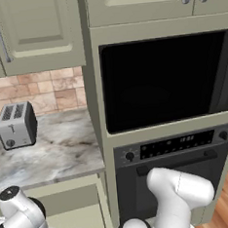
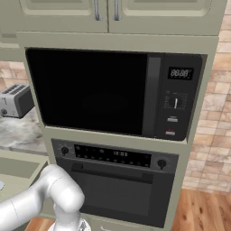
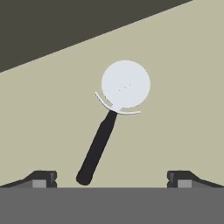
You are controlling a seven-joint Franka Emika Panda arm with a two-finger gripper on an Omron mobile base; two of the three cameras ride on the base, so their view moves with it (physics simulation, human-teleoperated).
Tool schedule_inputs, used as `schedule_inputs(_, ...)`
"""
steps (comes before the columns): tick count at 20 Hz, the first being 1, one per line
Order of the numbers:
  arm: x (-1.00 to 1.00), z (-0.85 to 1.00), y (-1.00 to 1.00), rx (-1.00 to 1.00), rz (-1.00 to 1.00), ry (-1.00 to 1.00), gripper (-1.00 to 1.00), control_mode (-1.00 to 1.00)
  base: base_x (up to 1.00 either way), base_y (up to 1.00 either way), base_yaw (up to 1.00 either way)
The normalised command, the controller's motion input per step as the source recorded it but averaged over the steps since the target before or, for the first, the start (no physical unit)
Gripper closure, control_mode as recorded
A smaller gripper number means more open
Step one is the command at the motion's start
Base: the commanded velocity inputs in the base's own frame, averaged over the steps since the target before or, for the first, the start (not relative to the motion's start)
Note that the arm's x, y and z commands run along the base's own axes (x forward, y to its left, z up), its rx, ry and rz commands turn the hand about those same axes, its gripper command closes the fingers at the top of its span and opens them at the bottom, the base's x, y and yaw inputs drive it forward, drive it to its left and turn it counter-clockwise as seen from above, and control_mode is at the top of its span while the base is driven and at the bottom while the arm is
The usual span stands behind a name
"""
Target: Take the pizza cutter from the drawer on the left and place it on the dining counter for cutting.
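**Below the hand: cutter lying flat, jaws wide apart**

Nearest the lens in the hand view, the gripper [image 3: 112, 179] shows as two small dark tips at the bottom edge, one at lower left and one at lower right, standing well apart with nothing between them. Just beyond them the pizza cutter [image 3: 111, 118] lies flat on the beige floor of the drawer [image 3: 183, 131], untouched. Its black handle runs from the bottom centre of the frame, near the left tip, up and to the right; the pale round wheel sits at the centre, slightly above the middle. A dark band crosses the upper left corner of that view, beyond the beige floor.

Lower in the left base view, the white arm [image 1: 179, 193] bends across the bottom of the frame, and beside it the open olive-beige drawer fills the lower left. Farther back, at middle left, a silver toaster [image 1: 16, 125] stands on a small marble top [image 1: 55, 150] against a brick-tile wall. To the right of it a tall cabinet column holds an oven [image 2: 115, 185] with a row of knobs and, above that, a black microwave [image 2: 113, 92] with a control panel on its right side. Panelled upper cabinets [image 1: 35, 30] with silver bar handles run along the top of both base views.
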Motion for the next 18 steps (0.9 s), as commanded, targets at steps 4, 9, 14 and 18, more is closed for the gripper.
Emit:
schedule_inputs(4, 0.0, -0.11, 0.0, 0.0, 0.0, 0.0, -1.0, -1.0, 0.0, 0.0, 0.0)
schedule_inputs(9, 0.0, -0.18, 0.0, 0.0, 0.0, 0.0, -1.0, -1.0, 0.0, 0.0, 0.0)
schedule_inputs(14, 0.0, -0.15, 0.0, 0.0, 0.0, 0.0, -1.0, -1.0, 0.0, 0.0, 0.0)
schedule_inputs(18, 0.0, -0.08, 0.0, 0.0, 0.0, 0.0, -1.0, -1.0, 0.0, 0.0, 0.0)
